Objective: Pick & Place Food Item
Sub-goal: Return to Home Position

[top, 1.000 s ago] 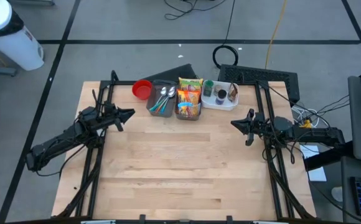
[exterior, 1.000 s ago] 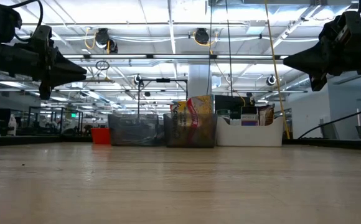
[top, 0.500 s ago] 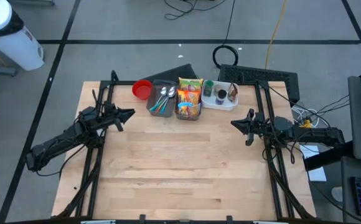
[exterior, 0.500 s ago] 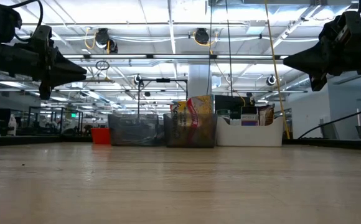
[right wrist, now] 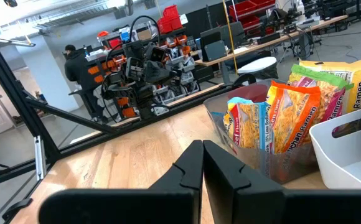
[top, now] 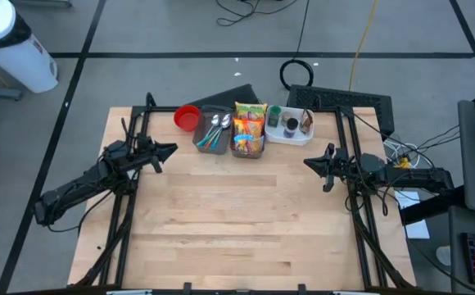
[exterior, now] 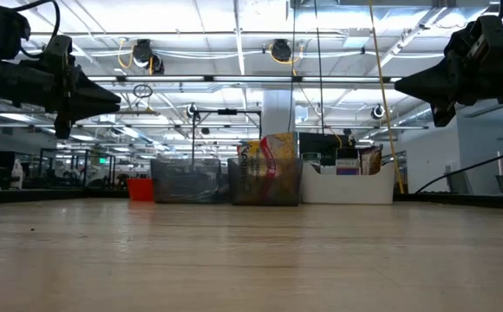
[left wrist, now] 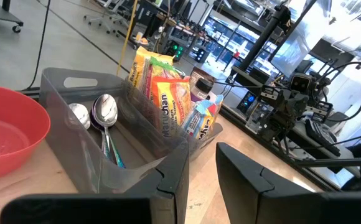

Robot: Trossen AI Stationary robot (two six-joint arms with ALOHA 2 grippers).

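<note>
Bins along the far edge of the table (top: 237, 221): much of their load is out of sight

In the low view the dark wall of the left black bin (exterior: 186, 180) hides the spoons, and that bin covers part of the red bowl (exterior: 139, 188). The left wrist view cuts the bowl at the picture's edge and shows the blue noodle pack (left wrist: 204, 115) partly in front of the orange pack (left wrist: 168, 99). The right wrist view crops the white bin (right wrist: 342, 155). From above its bottles (top: 290, 123) are small but can be told apart.

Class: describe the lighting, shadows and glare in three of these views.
Low view: ceiling lamps shine from behind, so the left gripper and right gripper show as dark silhouettes. High view: even light, no hard shadows on the table. Left wrist view: the spoons glint.
</note>
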